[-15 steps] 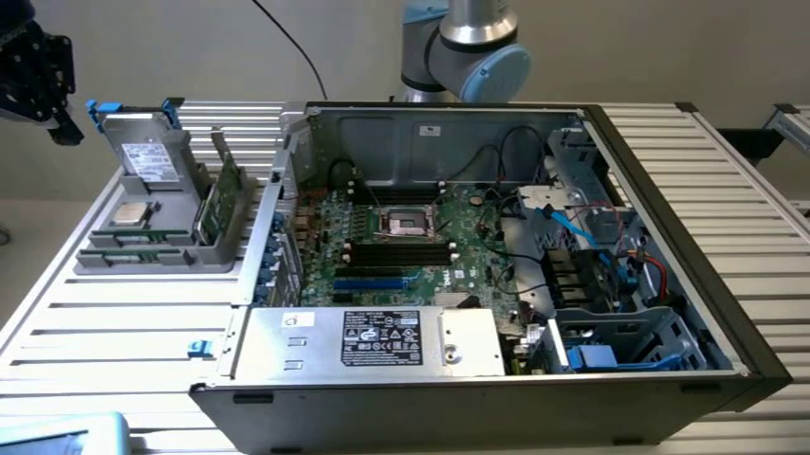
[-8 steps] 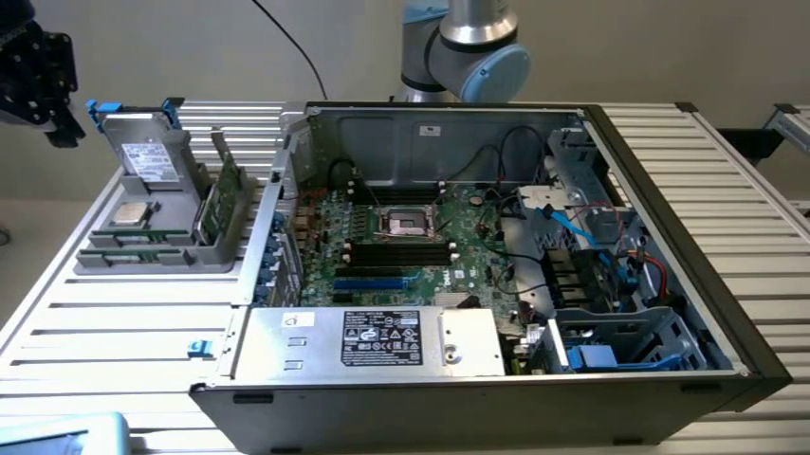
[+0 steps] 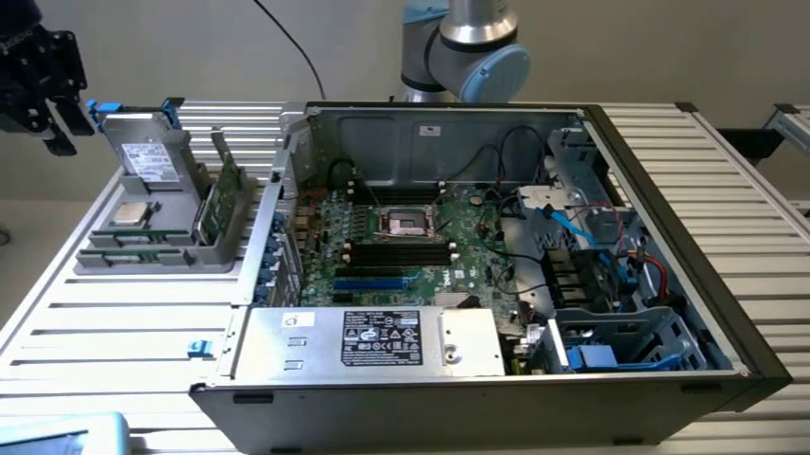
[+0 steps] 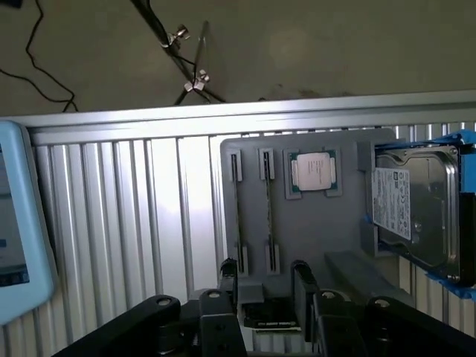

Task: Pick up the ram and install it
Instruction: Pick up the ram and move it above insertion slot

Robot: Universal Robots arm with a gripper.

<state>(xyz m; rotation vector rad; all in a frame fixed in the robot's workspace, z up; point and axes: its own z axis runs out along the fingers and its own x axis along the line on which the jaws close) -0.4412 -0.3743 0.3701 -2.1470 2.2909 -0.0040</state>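
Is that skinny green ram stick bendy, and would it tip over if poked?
Probably stiff, not bendy: the ram is a flat circuit board. It stands on its thin edge, so it would likely tip if the grey holder weren't propping it. Being so thin, it's probably light and fragile.

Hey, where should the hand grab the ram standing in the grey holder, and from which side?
Probably best to pinch the ram across its two flat faces, near the middle of its upper long edge, coming straight down from above. It stands on edge in slots of the grey holder, so that thin upper edge is the exposed part.
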